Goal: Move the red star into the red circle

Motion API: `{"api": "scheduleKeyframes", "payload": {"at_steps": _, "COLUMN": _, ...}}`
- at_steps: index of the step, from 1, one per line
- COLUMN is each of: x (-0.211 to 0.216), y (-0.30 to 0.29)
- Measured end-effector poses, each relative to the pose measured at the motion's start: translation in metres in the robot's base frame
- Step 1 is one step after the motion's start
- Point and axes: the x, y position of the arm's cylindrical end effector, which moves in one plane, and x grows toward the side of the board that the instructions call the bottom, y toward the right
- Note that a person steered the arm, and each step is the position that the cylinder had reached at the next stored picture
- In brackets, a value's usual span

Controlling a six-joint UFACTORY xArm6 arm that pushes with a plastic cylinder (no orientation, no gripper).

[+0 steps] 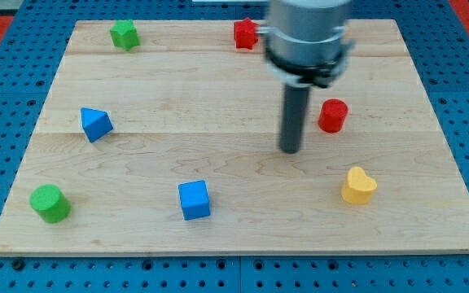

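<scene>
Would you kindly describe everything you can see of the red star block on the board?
The red star is a small, solid-looking block in glossy red, its notched outline only partly legible. It sits upright on the wooden board near the view's top edge, right of centre. Its right side is cut off by my arm's grey body, so contact there cannot be judged. My tip is well below it, toward the view's bottom, beside the red circle. No other block touches it.
</scene>
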Motion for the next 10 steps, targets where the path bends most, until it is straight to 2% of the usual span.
{"api": "scheduleKeyframes", "payload": {"at_steps": 1, "x": -0.008, "y": 0.059}}
{"api": "scheduleKeyframes", "payload": {"at_steps": 2, "x": -0.027, "y": 0.053}}
{"api": "scheduleKeyframes", "payload": {"at_steps": 4, "x": -0.096, "y": 0.018}}
{"api": "scheduleKeyframes", "payload": {"at_steps": 5, "x": -0.123, "y": -0.022}}
{"api": "scheduleKeyframes", "payload": {"at_steps": 6, "x": -0.155, "y": 0.001}}
{"api": "scheduleKeyframes", "payload": {"at_steps": 8, "x": -0.266, "y": -0.031}}
{"api": "scheduleKeyframes", "payload": {"at_steps": 9, "x": -0.273, "y": -0.063}}
{"api": "scheduleKeyframes", "payload": {"at_steps": 10, "x": -0.254, "y": -0.104}}
